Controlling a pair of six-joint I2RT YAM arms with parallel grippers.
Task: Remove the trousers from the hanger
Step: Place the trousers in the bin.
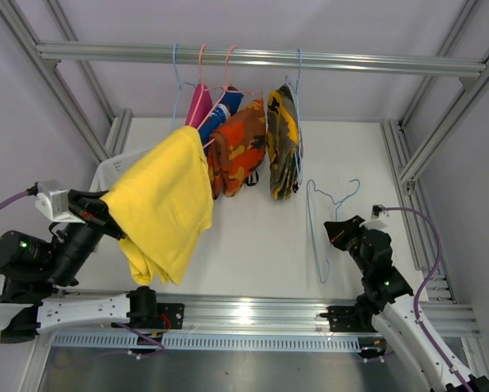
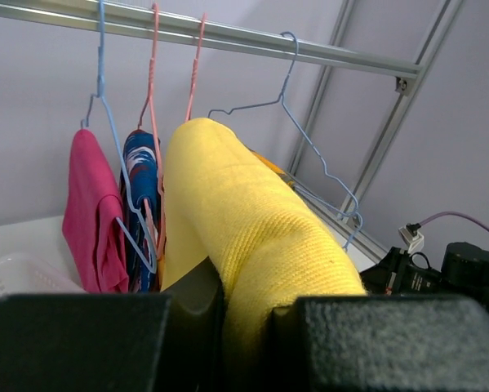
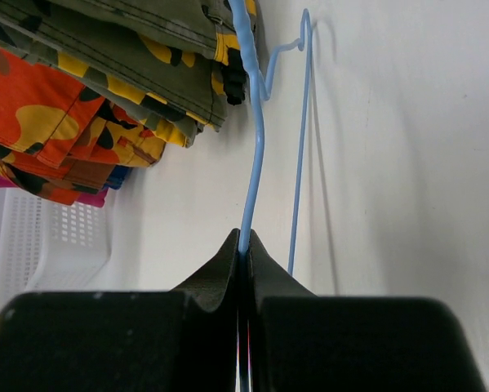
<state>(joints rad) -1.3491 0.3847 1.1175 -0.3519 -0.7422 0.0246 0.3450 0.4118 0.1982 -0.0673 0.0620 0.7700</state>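
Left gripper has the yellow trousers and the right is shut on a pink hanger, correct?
Not quite. The hanger in the right gripper is blue, not pink; the right wrist view shows the jaws shut on its wire. The left gripper does hold the yellow trousers.

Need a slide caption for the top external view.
Mid-task: left gripper clamps the yellow trousers, right gripper pinches a bare blue hanger, four other pairs hang from the rail.
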